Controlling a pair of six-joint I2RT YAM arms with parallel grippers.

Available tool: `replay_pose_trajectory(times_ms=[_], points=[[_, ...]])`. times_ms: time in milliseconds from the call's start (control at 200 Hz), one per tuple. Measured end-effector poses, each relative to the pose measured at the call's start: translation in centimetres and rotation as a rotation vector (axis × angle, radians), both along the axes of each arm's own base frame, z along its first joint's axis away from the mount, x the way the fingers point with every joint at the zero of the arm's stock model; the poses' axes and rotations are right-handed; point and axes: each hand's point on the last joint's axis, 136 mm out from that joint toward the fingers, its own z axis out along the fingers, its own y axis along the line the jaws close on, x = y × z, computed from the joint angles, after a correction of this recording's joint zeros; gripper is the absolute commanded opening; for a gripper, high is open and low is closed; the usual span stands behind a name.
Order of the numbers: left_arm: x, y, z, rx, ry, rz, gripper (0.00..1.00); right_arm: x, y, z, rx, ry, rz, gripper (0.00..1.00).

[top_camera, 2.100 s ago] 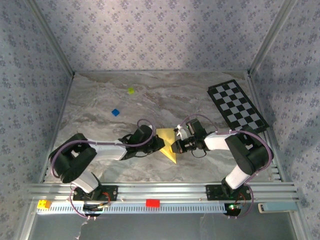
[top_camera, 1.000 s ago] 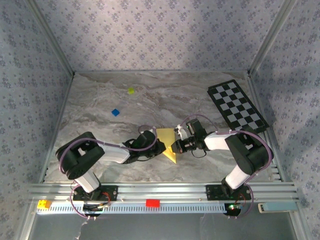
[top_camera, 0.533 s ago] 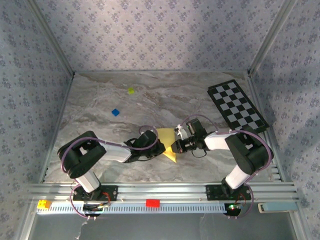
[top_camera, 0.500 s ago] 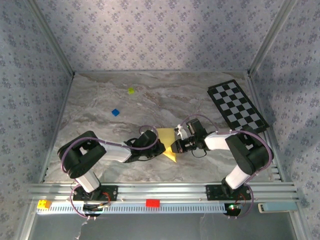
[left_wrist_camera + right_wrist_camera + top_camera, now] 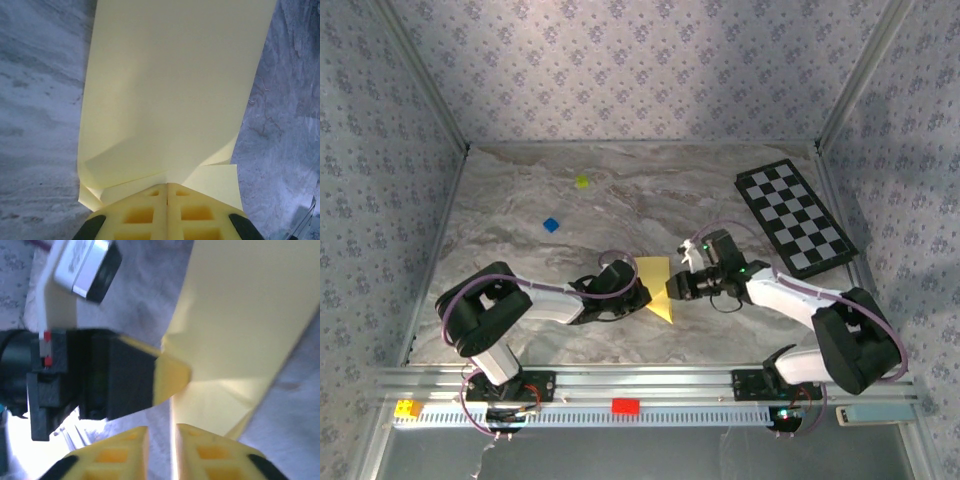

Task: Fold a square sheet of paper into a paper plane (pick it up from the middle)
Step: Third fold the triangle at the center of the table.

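Both sides of the yellow paper [image 5: 657, 288] were attended: left gripper [image 5: 167, 192] clamped shut on it, right gripper [image 5: 172, 440] narrowly parted just beside.

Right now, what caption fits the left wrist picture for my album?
Left gripper pinching the folded yellow paper over the marble table.

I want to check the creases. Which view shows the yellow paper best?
Left wrist: the yellow paper is close, its creases and folded flaps plain. Top external shows a small triangle; right wrist a blurred part.
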Motion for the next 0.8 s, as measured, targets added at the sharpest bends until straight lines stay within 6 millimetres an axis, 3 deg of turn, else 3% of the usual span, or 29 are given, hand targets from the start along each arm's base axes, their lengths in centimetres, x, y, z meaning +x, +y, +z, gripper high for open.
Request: replay_pose_trajectory(times_ms=[105,200,800], points=[[0.0,0.0,0.0,0.000,0.000,0.000,0.05,-2.7,1.2,-1.0,-0.041,0.050,0.079,0.05],[0.0,0.0,0.0,0.000,0.000,0.000,0.05,-3.7,1.7,-1.7,-0.082,0.078,0.107,0.04],[0.1,-0.1,0.0,0.000,0.000,0.000,0.05,-3.2,1.7,-5.5,-0.279,0.148,0.065,0.03]])
